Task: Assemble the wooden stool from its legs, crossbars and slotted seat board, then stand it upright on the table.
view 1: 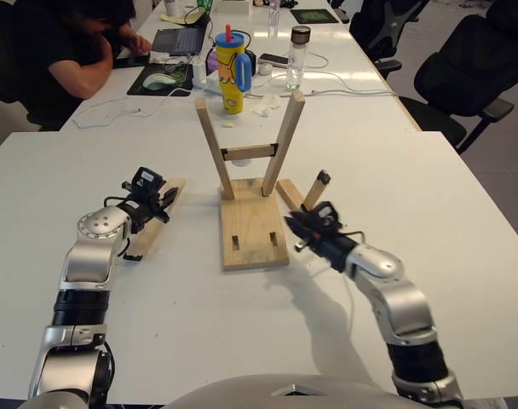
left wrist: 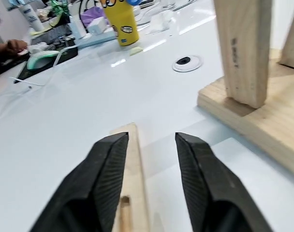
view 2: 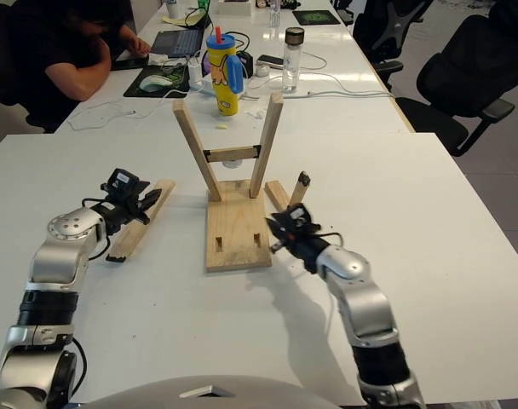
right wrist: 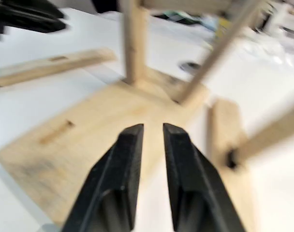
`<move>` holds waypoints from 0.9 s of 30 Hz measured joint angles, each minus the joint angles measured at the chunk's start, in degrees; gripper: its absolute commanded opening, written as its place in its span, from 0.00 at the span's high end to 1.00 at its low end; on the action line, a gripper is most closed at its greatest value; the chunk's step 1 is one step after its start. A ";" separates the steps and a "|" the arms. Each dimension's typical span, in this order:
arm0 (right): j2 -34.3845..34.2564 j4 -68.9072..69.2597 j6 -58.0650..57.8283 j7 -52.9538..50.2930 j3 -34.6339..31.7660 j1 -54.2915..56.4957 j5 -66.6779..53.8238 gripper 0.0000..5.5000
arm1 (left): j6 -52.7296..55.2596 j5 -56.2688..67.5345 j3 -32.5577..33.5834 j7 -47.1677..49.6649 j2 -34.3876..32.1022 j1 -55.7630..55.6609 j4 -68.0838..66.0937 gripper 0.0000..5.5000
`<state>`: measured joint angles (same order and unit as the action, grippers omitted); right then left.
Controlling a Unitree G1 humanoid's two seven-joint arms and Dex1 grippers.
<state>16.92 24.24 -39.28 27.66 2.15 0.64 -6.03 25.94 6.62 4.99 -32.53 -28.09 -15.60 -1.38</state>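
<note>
Left side of desk (view 1: 89, 162): left gripper (left wrist: 152, 139) is hovering low over a loose leg (view 1: 145, 239) lying flat. Its fingers (left wrist: 110, 159) are standing moderately apart, above the leg, holding nothing.

Centre: seat board (view 1: 253, 223) is lying flat. Two legs (view 1: 213, 145) are standing in its far end, splayed outward and tied by a crossbar (view 1: 249, 153). Two near slots (view 1: 234, 243) are showing empty.

Right of board: a second flat piece (view 1: 287, 192) is lying just beside the board's edge, with another stick (view 1: 315, 189) leaning up from it; cannot tell whether they are joined. Right gripper (right wrist: 153, 128) is hanging just beside the board's right edge. Its fingers (right wrist: 130, 154) are sitting at a narrow gap, gripping nothing.

Judgement: roughly halfway, with one leg pair seated and the second pair still loose. The step in hand looks like picking up the remaining legs. Next move calls for the left fingers closing squarely on the flat leg, lifting it, then lining its end with an empty slot without knocking the standing pair.
</note>
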 measured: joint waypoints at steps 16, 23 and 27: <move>8.53 -11.47 -6.26 3.83 0.72 7.96 -2.28 0.42 | 7.56 16.48 0.54 -9.77 0.47 4.08 11.17 0.27; 8.54 -18.87 -5.12 3.69 3.62 10.37 -1.29 0.42 | 7.21 16.26 -1.99 -10.37 0.27 3.39 10.75 0.27; 8.22 -20.85 -3.30 3.83 5.42 11.89 -1.12 0.53 | 6.10 15.93 -2.88 -11.32 -0.26 2.73 10.29 0.26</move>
<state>25.14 3.38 -42.58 31.49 7.58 12.53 -7.15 32.04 22.55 2.11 -43.84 -28.36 -12.86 8.91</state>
